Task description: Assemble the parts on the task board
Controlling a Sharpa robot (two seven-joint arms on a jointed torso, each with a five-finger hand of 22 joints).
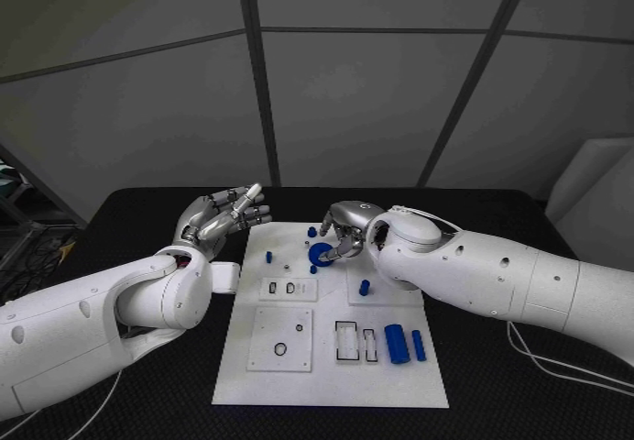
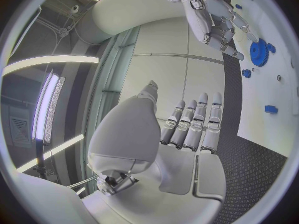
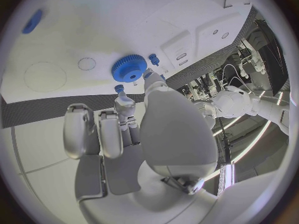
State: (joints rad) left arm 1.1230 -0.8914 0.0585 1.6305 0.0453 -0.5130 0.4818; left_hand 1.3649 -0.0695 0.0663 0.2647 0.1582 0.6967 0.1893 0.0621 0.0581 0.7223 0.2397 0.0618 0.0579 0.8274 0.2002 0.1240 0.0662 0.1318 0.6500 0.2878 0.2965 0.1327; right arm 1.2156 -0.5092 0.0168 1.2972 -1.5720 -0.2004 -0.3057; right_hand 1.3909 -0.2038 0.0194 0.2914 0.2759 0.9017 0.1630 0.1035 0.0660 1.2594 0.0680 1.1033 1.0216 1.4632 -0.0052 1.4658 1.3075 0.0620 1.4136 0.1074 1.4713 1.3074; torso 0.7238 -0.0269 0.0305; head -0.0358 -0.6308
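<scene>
right hand (image 1: 346, 229) down over the far end of the task board (image 1: 331, 385), fingertips curled at the rim of the blue gear (image 1: 322, 258) there; whether actually gripping, cannot tell. left hand (image 1: 224, 215) raised beside the board's far left corner, fingers straight and apart, holding nothing.

A blue toothed gear (image 1: 322, 258) lies flat on the white task board (image 1: 331, 380), right at the fingertips of my right hand (image 1: 346, 229). A small blue peg (image 1: 269, 257) stands just beyond it toward my left hand (image 1: 224, 215). Two blue cylinders (image 1: 397, 344) lie side by side well back along my right forearm.
</scene>
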